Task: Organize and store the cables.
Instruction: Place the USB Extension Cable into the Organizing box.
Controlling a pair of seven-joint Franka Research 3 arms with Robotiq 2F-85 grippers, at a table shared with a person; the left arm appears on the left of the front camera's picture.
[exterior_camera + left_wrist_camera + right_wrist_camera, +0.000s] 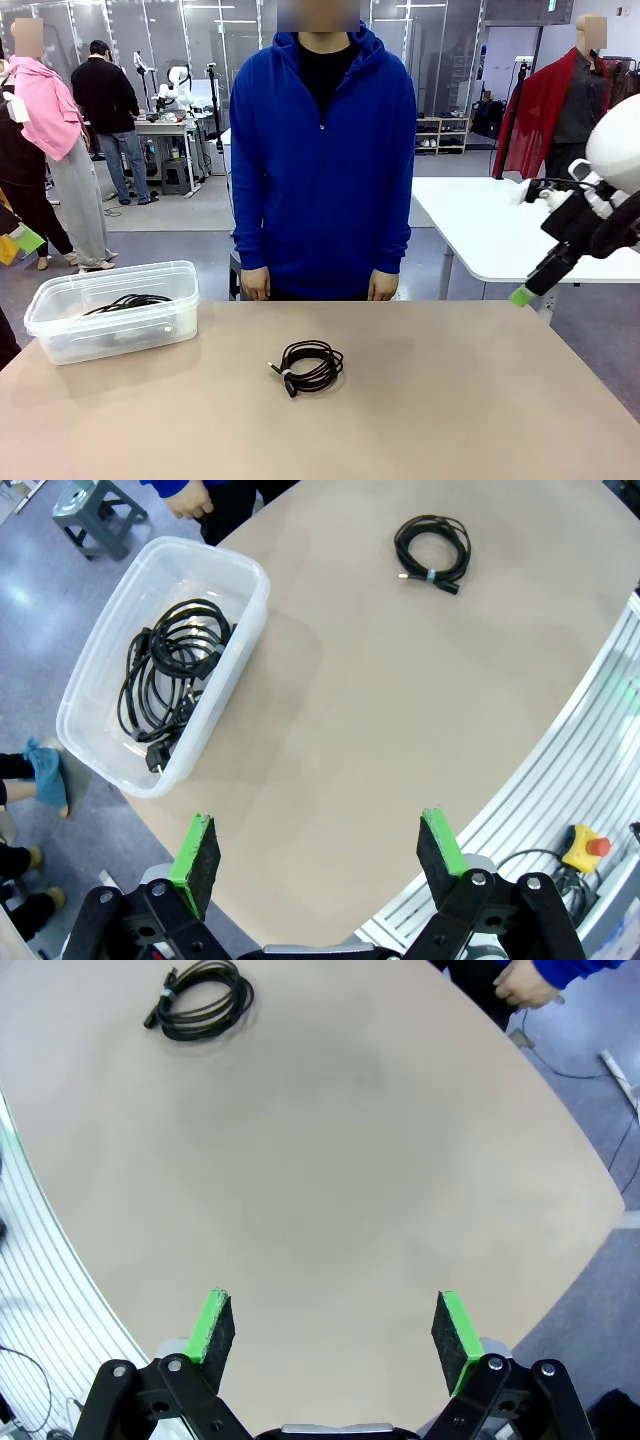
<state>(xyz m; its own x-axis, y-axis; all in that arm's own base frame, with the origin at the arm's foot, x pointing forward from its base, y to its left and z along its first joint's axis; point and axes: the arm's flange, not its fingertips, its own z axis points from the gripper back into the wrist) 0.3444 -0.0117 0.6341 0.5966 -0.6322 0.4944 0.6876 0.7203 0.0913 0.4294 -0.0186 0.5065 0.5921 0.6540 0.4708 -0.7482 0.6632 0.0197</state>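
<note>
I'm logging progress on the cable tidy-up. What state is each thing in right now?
Coiled cable: wound, tied, lying loose on the table.
Bin: open, no lid, holding black cables.
Left gripper: open, holding nothing.
Right gripper: open, holding nothing.
Person's hands: hanging down, holding nothing.

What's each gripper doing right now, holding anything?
Left gripper: open, empty, above the table.
Right gripper: open, empty, above the table.

text: none legible | labels: none | numbers: none | signs: none
</note>
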